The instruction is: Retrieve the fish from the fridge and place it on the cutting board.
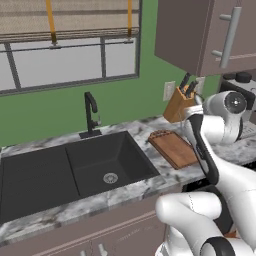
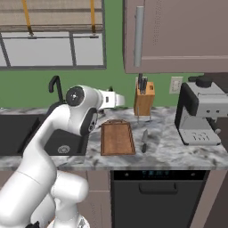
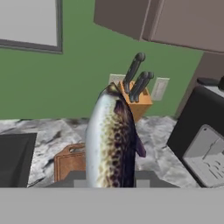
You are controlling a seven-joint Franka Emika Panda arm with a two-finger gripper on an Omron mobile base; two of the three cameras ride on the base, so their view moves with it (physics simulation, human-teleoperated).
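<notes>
Right now you have the arm folded high over the counter, wrist turned toward the wall, likely so the load travels clear of the worktop. To its left lies the dark sink with its tap; to the right sits the coffee machine. Between them the cutting board lies flat and bare, the knife block just behind it and a loose knife just beside it; mind both as you lower. Your gripper is clenched around the fish, which points outward above the board's near end.
</notes>
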